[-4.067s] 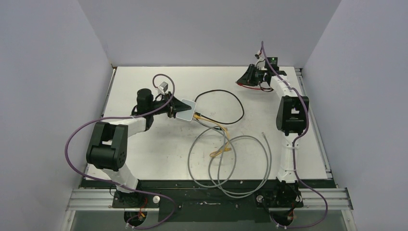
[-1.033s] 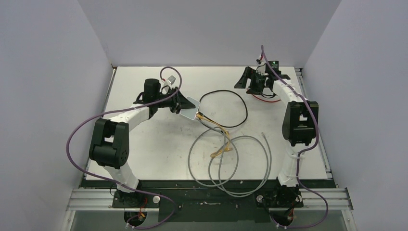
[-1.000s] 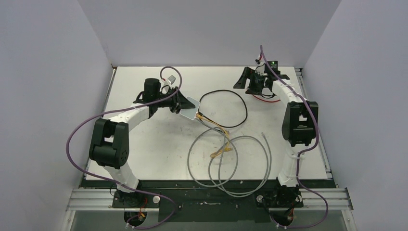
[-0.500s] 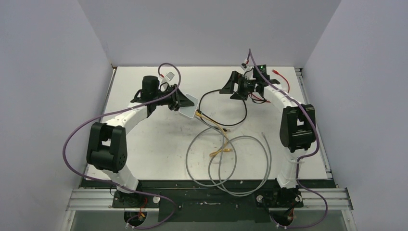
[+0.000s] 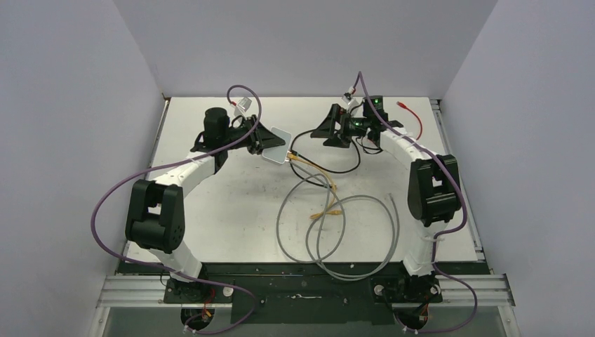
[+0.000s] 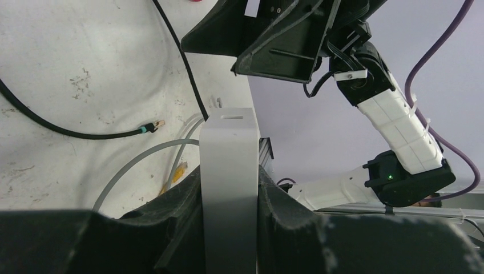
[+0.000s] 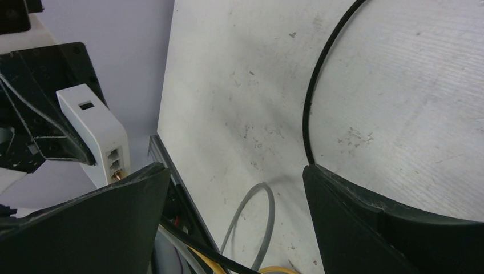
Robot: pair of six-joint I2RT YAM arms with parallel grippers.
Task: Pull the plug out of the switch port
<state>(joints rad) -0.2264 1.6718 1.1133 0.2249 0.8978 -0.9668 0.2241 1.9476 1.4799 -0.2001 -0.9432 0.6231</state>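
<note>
The switch [image 5: 276, 144], a flat light-grey box, is clamped edge-on in my left gripper [image 5: 264, 139], which is shut on it, and is held tilted above the table. In the left wrist view the switch [image 6: 229, 182] fills the gap between the black fingers. Yellow, grey and black cables leave its socket edge [image 5: 289, 156]. In the right wrist view a plug [image 7: 117, 174] sits in the lowest socket, half hidden by my finger. My right gripper [image 5: 328, 131] hangs open just right of the switch [image 7: 94, 131], with its jaws wide and nothing between them.
Grey cable loops [image 5: 337, 239] and a yellow cable [image 5: 324, 210] lie across the middle of the table [image 5: 210, 210]. A black cable [image 5: 344, 165] curves below the right gripper. A red cable [image 5: 414, 118] lies at the back right. Walls close off three sides.
The right gripper has swung left, close to the switch. The left arm has carried the switch a little toward the back, dragging the plugged cables with it.
</note>
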